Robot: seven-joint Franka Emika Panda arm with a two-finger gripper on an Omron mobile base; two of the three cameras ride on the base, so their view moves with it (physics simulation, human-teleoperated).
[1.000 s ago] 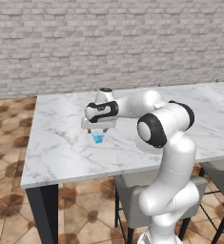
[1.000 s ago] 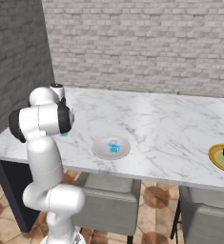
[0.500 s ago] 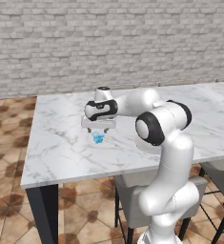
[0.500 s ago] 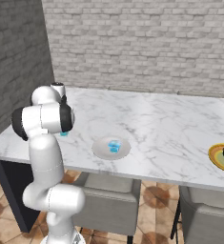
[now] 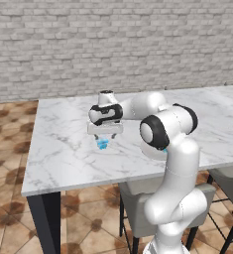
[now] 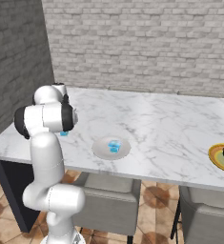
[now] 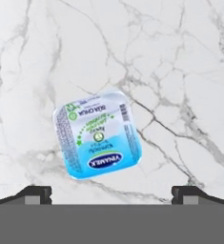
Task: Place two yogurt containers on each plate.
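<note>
**Hand drifts right to hang above a blue cup**

Over the last second the hand has slid slightly right along the marble table [image 5: 63, 154]. The gripper [image 5: 104, 137] points straight down, jaws spread wide, grasping nothing. Directly beneath it stands a light blue yogurt container [image 7: 97, 135], a rounded-square cup with a printed foil lid. The arm's elbow hides part of this cup in the right base view. Further right, another blue cup [image 6: 114, 145] sits on the off-white plate [image 6: 102, 150]; the yellow-rimmed plate [image 6: 217, 158] is cut off at the picture's edge.

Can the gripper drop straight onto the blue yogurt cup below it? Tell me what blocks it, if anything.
Probably yes. The gripper hangs open directly above the yogurt cup, which sits alone on bare marble counter. The finger tips stand wider than the cup, and nothing lies between or beside them.
</note>
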